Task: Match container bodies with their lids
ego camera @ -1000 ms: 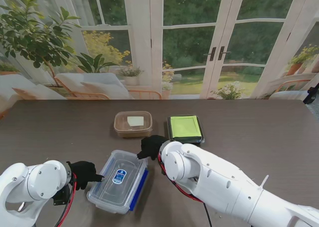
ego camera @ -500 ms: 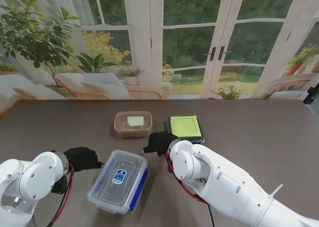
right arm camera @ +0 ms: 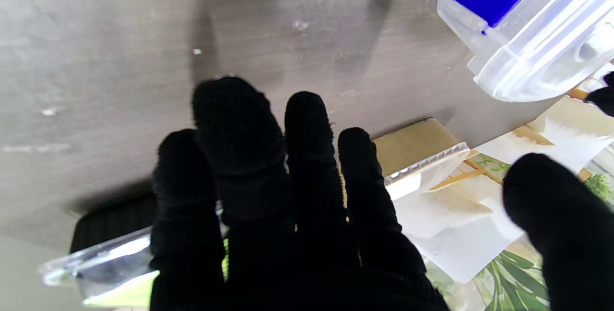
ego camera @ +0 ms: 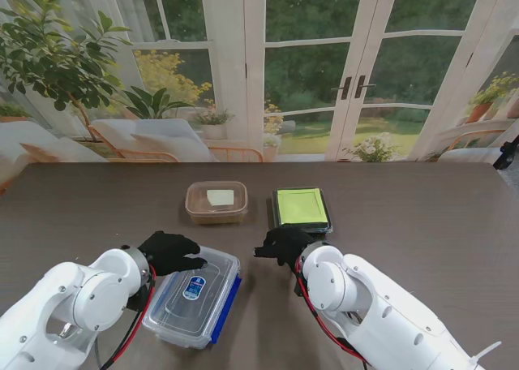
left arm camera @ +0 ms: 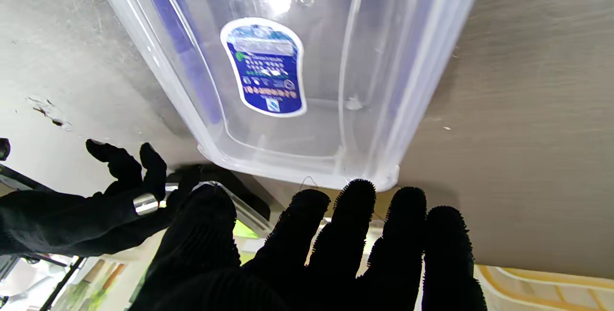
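A clear plastic container with a blue label and a blue lid under it lies near me, left of centre; in the left wrist view the clear container fills the upper middle of the frame. My left hand hovers open at its far left corner, fingers spread. My right hand is open between the clear container and a black container with a green lid. A brown container with a pale note inside sits farther away. In the right wrist view my right hand covers part of the black container.
The dark wooden table stretches to the right and to the far left. Beyond its far edge are glass doors and plants.
My left hand rose from the table beside the clear container's left side to its far corner. My right hand drew away to the right, toward the green-lidded container.
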